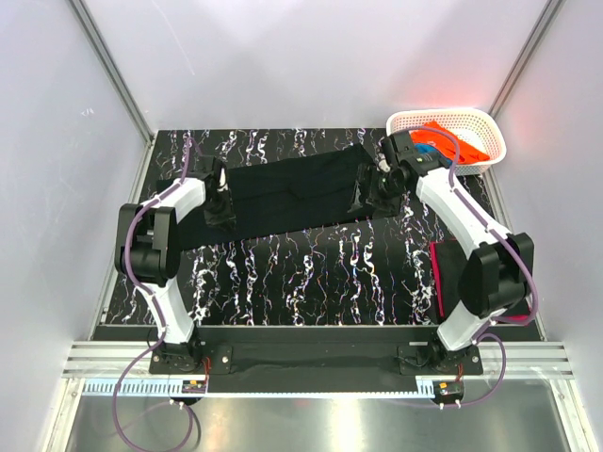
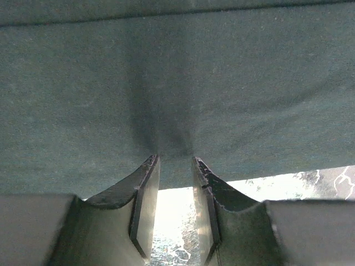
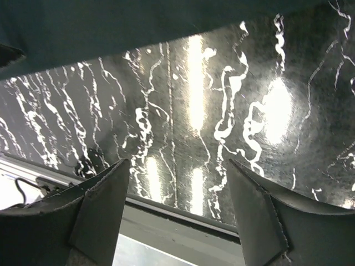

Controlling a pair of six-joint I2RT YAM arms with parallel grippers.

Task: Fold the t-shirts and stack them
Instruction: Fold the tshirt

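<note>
A folded dark shirt (image 1: 450, 273) is lying near the right arm's base. Farther back, a long black shirt (image 1: 283, 193) is stretching across the table (image 1: 311, 273). The left gripper (image 2: 175, 160) is hovering near its edge with partly open fingers. The right gripper (image 3: 176, 166) is hanging wide apart, holding nothing. An orange shirt (image 1: 462, 141) is sitting in the white basket (image 1: 490, 127) at the back.

Near table (image 1: 311, 282) strip open between arms; black t-shirt (image 1: 283, 193) spans middle; basket (image 1: 450, 127) blocks far-right corner.
</note>
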